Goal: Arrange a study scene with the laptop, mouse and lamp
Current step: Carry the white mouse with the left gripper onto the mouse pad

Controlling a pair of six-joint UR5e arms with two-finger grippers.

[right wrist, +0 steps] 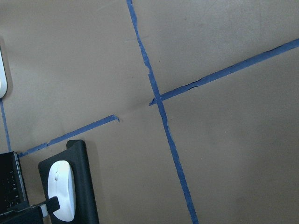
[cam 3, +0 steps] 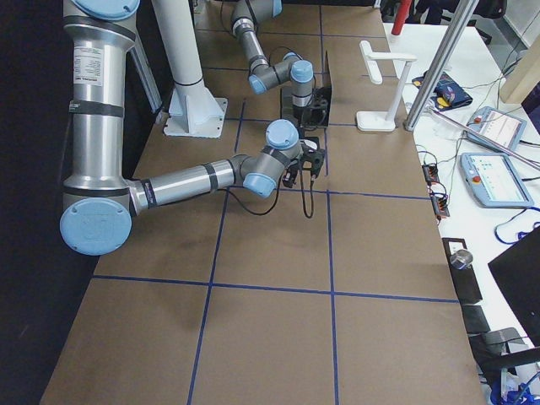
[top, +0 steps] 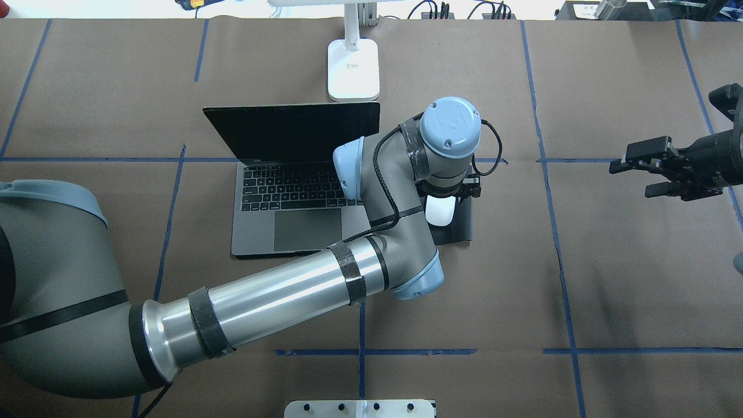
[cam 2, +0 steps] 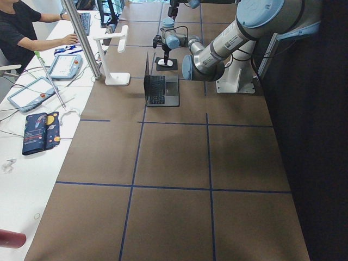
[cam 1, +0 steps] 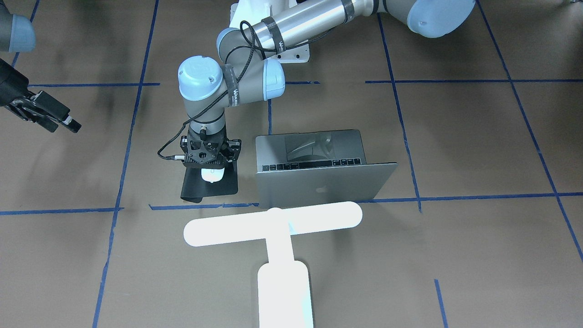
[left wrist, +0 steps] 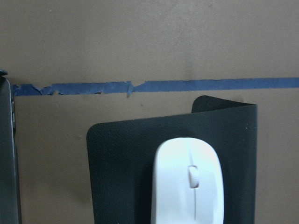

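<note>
Brown tabletop [top: 609, 278] holds laptop [top: 290, 197], lamp [top: 353, 69], and mouse [top: 440, 210] on apparently curled mat [top: 455, 232].

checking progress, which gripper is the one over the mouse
The left gripper: it hangs directly above the mouse on the black mat beside the laptop. The right gripper is far off to the side, jaws apart.

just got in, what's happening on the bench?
The left gripper hangs right over the mouse, which lies on the black mat beside the open laptop; it is not gripping the mouse. The lamp stands upright behind the laptop's screen. The right gripper is off to the side, open and empty.
</note>
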